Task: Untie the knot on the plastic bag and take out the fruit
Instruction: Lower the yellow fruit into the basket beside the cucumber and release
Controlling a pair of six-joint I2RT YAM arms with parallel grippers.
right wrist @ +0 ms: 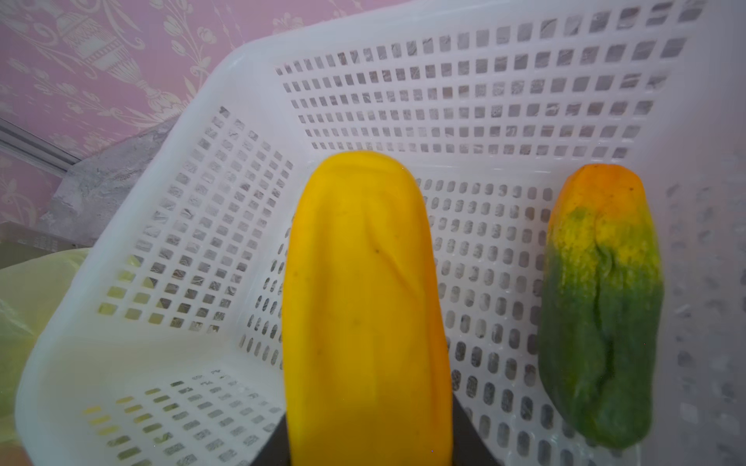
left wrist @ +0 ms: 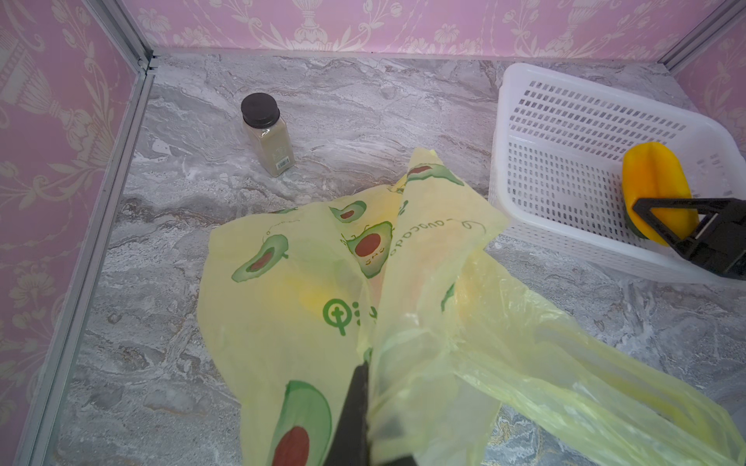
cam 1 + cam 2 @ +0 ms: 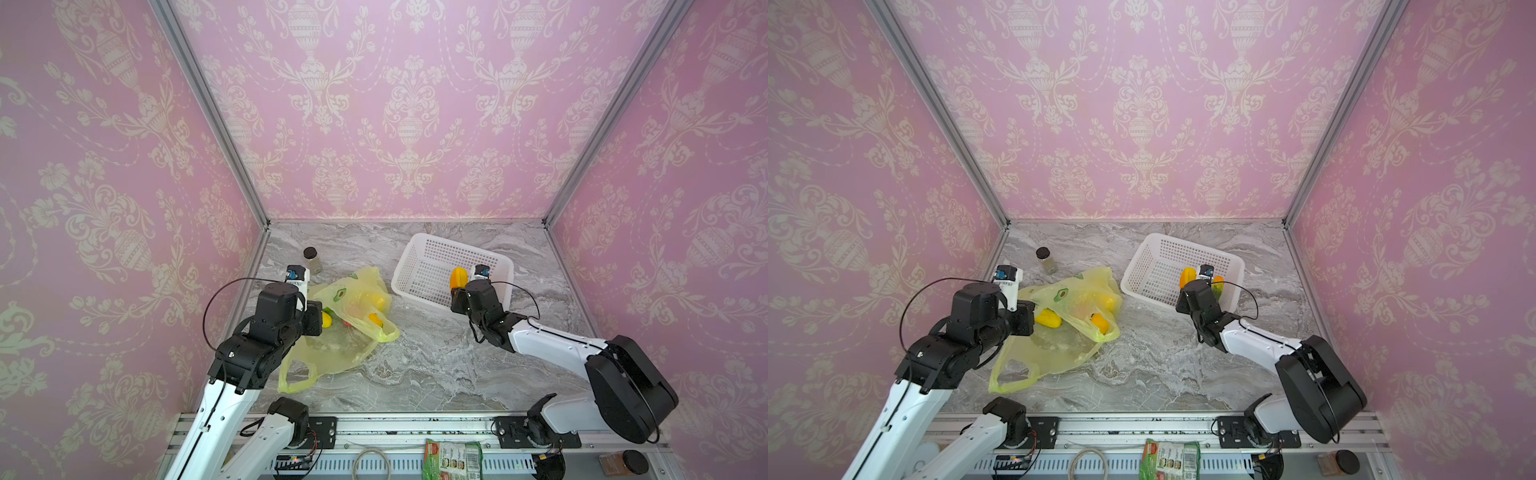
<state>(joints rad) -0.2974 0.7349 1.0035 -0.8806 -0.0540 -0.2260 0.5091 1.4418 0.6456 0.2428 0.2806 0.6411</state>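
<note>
On the grey marble table (image 3: 436, 374), the plastic bag (image 3: 332, 353) is the largest item. It lies left of centre in both top views, with its long axis running diagonally. One open handle loop (image 3: 293, 380) points toward the front rail, and the fuller end points toward the basket (image 3: 419, 266). The film is yellow-green, see-through and printed with avocados. In the left wrist view the word "avocado" (image 2: 407, 238) reads in thin script. Near it is a green circle-and-cross logo (image 2: 335, 312) whose remaining characters are folded out of sight.

The white perforated basket stands at the back right, just beside the bag's far end; whether the two touch cannot be told.

The left gripper (image 2: 369, 387) is clenched on a fold of the bag's film, which rises to a ridge there. The right gripper (image 1: 369, 441) reaches into the basket and grasps a yellow fruit (image 1: 363, 302) by one end. The fruit's long axis continues the line of the fingers, and its free end points at the basket's far wall. A green-and-orange fruit (image 1: 601, 306) lies in the basket beside it, apart and about parallel, with its orange end pointing the same way.

Further pieces sit at the bag. A yellow piece (image 3: 1048, 319) lies just beside the left gripper, and an orange-yellow piece (image 3: 1100, 323) shows through the film on the basket side.

A small bottle (image 2: 266, 133) with a dark cap stands upright behind the bag; its label carries a barcode and print too small to read.
</note>
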